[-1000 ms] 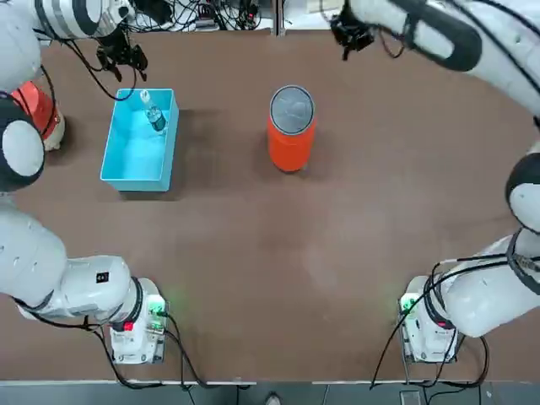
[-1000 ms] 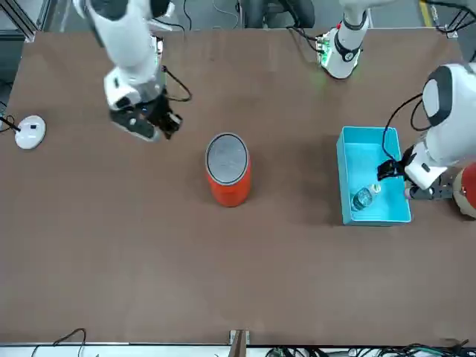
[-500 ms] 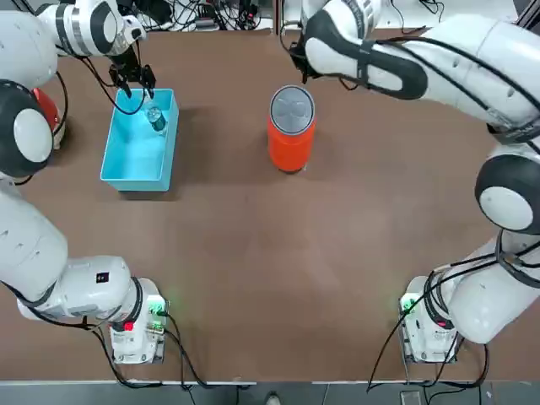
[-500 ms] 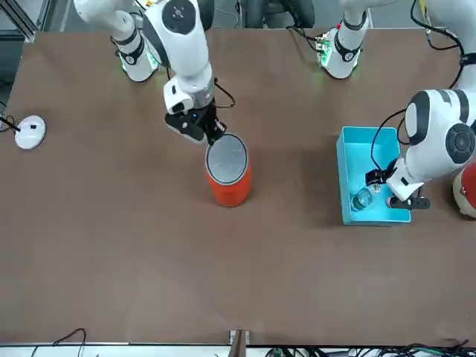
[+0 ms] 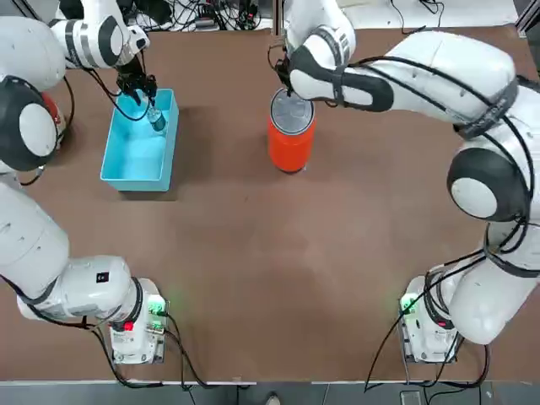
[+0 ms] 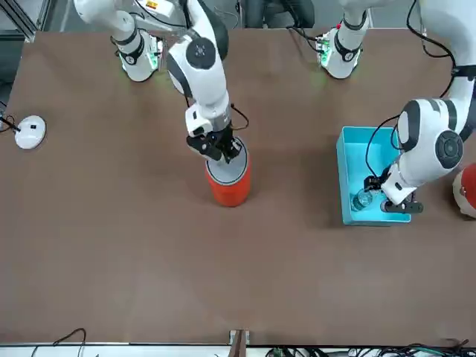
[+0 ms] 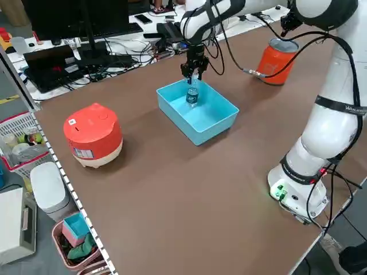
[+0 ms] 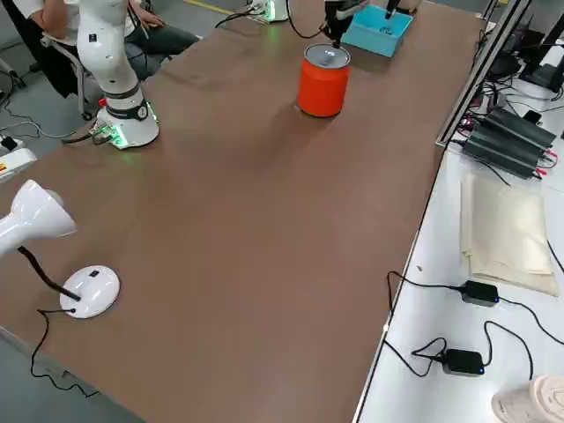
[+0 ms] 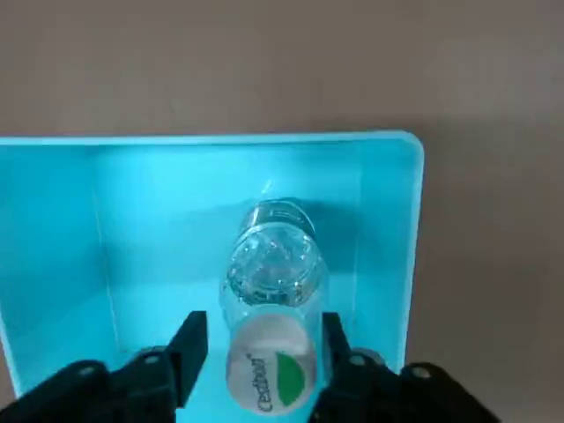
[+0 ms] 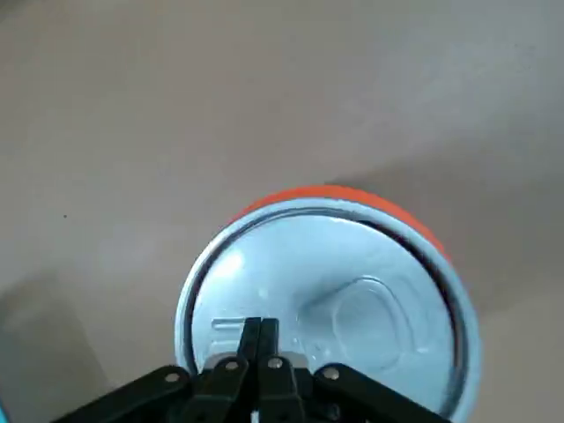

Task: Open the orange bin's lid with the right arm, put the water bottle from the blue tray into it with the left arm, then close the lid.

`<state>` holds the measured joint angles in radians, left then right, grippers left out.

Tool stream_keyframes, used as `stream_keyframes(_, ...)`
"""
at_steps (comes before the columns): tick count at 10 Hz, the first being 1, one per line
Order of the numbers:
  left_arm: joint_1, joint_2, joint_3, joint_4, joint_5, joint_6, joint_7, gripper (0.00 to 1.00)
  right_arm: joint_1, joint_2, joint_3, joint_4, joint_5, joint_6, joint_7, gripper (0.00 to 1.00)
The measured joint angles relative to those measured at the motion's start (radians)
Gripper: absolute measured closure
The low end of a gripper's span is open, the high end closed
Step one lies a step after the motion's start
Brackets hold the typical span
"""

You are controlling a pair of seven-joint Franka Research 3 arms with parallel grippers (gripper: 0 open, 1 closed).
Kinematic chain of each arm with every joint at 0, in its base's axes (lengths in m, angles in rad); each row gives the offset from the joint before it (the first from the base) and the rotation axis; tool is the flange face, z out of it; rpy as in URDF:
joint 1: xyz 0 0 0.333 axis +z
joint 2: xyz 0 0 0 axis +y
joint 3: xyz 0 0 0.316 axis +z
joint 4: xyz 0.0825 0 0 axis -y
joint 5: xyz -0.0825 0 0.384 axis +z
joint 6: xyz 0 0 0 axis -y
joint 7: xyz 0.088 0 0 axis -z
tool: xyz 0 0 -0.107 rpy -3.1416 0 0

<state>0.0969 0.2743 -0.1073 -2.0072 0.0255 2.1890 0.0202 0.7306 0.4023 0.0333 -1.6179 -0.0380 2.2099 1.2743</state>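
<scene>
Standing in the middle of the table (image 5: 253,253), a little above the centre of the top view, the orange bin (image 5: 290,145) is wearing its grey lid (image 5: 292,110), which is not yet open. The right gripper (image 10: 260,339) is sitting low on the lid near its rim, and its two fingers are pressed together with no gap showing. In the right wrist view they are lying by a small tab on the lid.

Waiting in the upper left of the top view is the blue tray (image 5: 126,160). The water bottle (image 9: 270,300) is standing in the tray's far end, close to the wall. The left gripper (image 9: 260,348) is down around it, with one finger on each side of the bottle. The fingers are apart, and I cannot tell if they are touching the plastic yet.

The bottle is looking small and light. Its clear sides are probably thin and smooth, so a hard squeeze could dent it and a soft one could let it slip. Holding the round middle, by the green label, seems the safest place.

The lid is looking flat, stiff and shiny, so it may be slippery. The little tab looks like the best place to push or lift.
</scene>
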Motion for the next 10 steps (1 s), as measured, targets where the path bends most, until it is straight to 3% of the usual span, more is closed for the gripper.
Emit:
stream_keyframes(2,0.001,0.002,0.0,0.001,0.0,0.002,0.0,0.47,0.004,0.027,0.0,0.002,-0.003,0.027,0.001,0.98)
stream_keyframes(3,0.001,0.002,0.001,0.005,0.0,0.002,0.0,0.6,0.005,0.034,-0.001,0.002,-0.004,0.033,0.002,0.98)
stream_keyframes(6,0.0,-0.012,0.002,0.048,0.0,-0.053,-0.049,0.63,0.006,0.037,-0.002,0.004,-0.01,0.035,0.002,0.98)
stream_keyframes(10,-0.017,-0.066,-0.008,0.227,0.0,-0.284,-0.222,0.63,0.009,0.039,-0.001,0.006,-0.026,0.035,0.028,0.99)
